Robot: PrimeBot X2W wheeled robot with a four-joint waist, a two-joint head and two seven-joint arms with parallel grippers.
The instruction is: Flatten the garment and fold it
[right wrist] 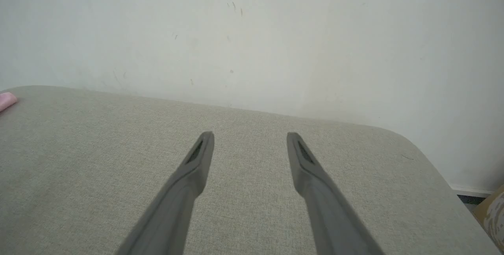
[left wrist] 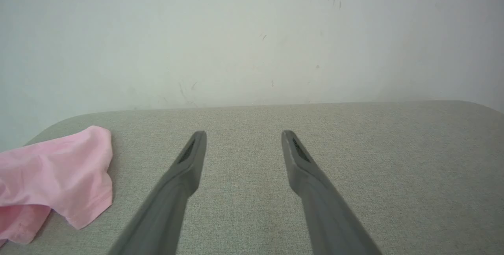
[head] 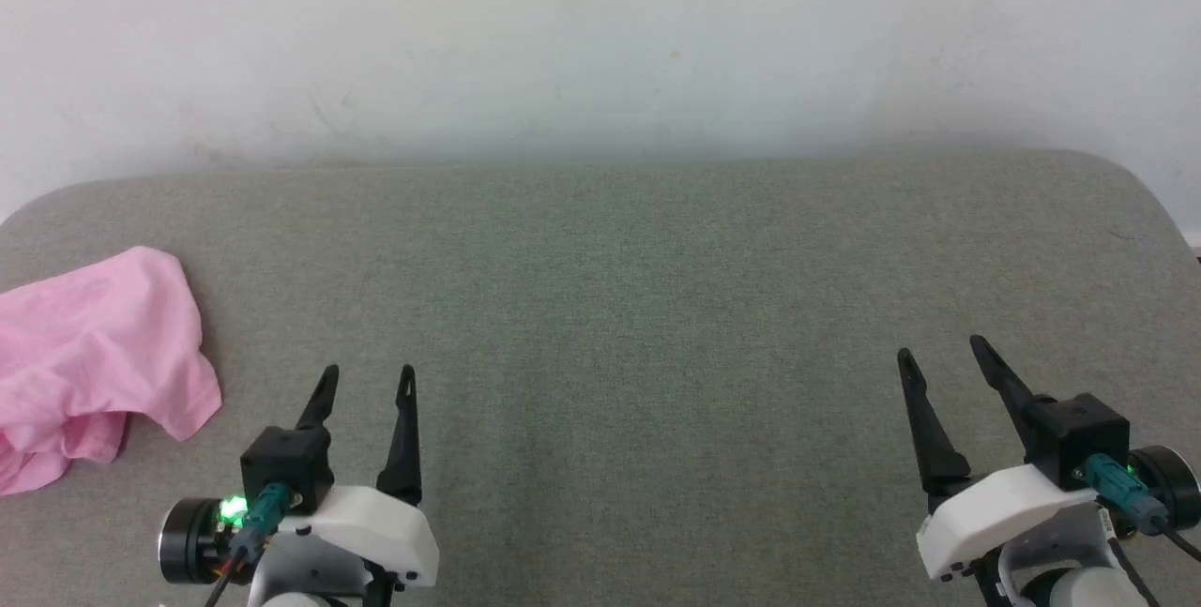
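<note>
Garment sits bunched on the worktop, 9 o'clock off L gripper, near but apart. L gripper spread, empty; R gripper spread too.

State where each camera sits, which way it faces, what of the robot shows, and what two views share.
Head view: on the head, looking forward and down at the grey padded surface and pale wall; left gripper and right gripper show, both open.
Left wrist view: on the left wrist, looking along its fingers toward the wall.
Right wrist view: on the right wrist, looking along its fingers toward the wall.
Shared: head and left wrist views both show the pink garment at left.
</note>
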